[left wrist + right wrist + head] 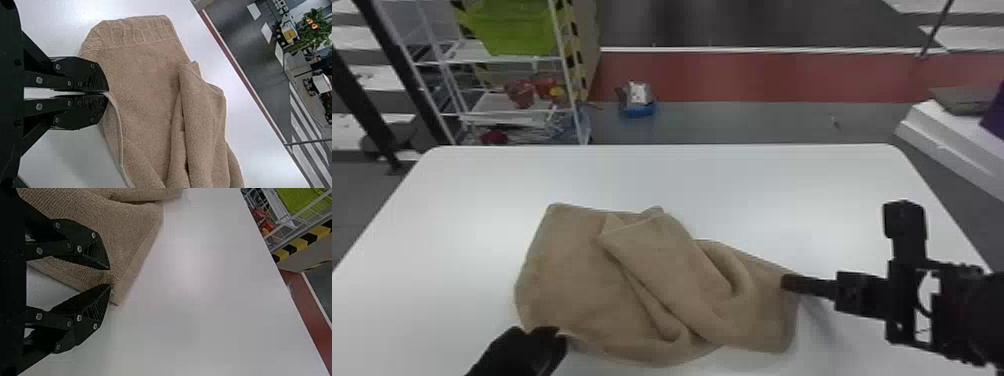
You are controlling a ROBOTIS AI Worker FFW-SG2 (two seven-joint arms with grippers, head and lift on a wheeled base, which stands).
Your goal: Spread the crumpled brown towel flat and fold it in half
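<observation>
At left, the end effector [550,336] pinches the towel [572,275].

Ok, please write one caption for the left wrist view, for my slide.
The left pincer grips an edge of the brown towel, partly crumpled on a white table.

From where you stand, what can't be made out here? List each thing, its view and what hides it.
Brown towel, head view: inner layers, hidden by its own folds.
Pinched hem, left wrist view: covered by the left gripper.
White table, head view: near edge, cut off at the bottom.
Right arm, head view: cut off by right edge.
</observation>
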